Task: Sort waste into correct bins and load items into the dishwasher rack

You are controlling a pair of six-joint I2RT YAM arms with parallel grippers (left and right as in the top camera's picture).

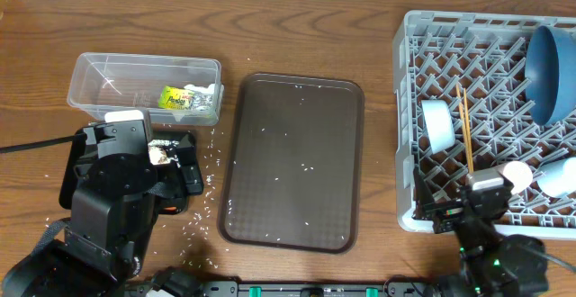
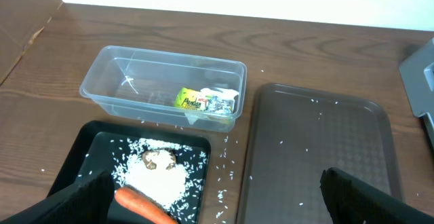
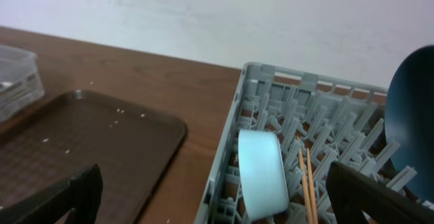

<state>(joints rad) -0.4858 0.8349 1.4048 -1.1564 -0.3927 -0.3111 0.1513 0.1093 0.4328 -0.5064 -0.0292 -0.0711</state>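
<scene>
The single grey dishwasher rack (image 1: 402, 108) fills the right of the table, and its pegs appear to be what keeps the one large blue dish (image 1: 551, 72) propped on edge in the far corner. One brown serving tray (image 1: 292, 162) lies in the middle, bare but for stray rice grains (image 1: 270, 175), which suggests the sorting is nearly done. To the left sit the two bins. The one clear tub (image 2: 102, 75) takes packaging and holds the single yellow-green wrapper (image 2: 203, 102). The one black tray (image 2: 88, 156) takes food waste: one carrot (image 2: 139, 207) and one brown scrap (image 2: 158, 159) on a heap of rice. In the rack one white bowl (image 1: 558, 178) lies at the near right, with two cups, one light-blue cup (image 1: 438, 124) on its side and one small pale cup (image 1: 517, 175), and two chopsticks (image 1: 465, 126) laid across the lattice. The left gripper (image 2: 224, 200) hangs over the black tray and the right gripper (image 3: 217, 200) over the rack's near edge; both are spread wide and grip nothing.
</scene>
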